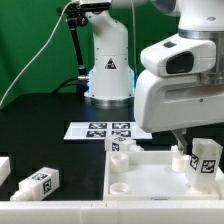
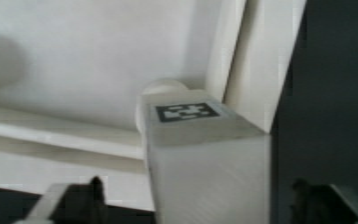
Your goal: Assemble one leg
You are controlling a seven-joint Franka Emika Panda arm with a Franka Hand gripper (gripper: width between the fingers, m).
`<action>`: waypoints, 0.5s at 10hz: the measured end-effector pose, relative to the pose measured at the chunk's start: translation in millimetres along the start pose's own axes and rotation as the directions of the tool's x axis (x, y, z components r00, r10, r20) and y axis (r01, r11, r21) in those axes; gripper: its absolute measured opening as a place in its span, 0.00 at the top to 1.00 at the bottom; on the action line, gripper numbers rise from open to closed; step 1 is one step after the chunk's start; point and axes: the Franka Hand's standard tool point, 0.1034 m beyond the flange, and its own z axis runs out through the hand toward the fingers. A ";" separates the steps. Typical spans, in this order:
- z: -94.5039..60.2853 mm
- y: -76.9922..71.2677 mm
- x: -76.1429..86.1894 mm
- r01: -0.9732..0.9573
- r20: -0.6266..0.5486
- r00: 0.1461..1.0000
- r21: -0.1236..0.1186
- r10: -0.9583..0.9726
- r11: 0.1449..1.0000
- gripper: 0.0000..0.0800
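A leg [image 1: 207, 158], a chunky white peg with a black-and-white tag, stands upright at the near right corner of the white square panel [image 1: 150, 182] in the exterior view. My gripper [image 1: 196, 152] hangs right over it. In the wrist view the leg [image 2: 204, 140] runs up the middle, its tagged face towards the camera. My gripper [image 2: 194, 208] straddles it, with the dark fingers [image 2: 83, 200] on either side. A gap shows between each finger and the leg, so the gripper is open. The panel's raised rim [image 2: 247, 50] lies behind the leg.
Another tagged leg [image 1: 40, 182] lies on the black table at the exterior view's left, with a further one [image 1: 4, 170] at the edge. A small white socket [image 1: 118, 146] stands at the panel's far left corner. The marker board [image 1: 105, 130] lies before the robot base [image 1: 108, 70].
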 end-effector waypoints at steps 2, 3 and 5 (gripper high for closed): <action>-0.3 4.9 -0.3 0.017 0.000 1.000 0.001 -0.017 1.000 0.65; -0.2 4.0 -0.3 0.016 0.000 1.000 0.001 -0.016 1.000 0.65; -0.2 3.9 -0.3 0.002 0.000 1.000 0.002 -0.002 1.000 0.65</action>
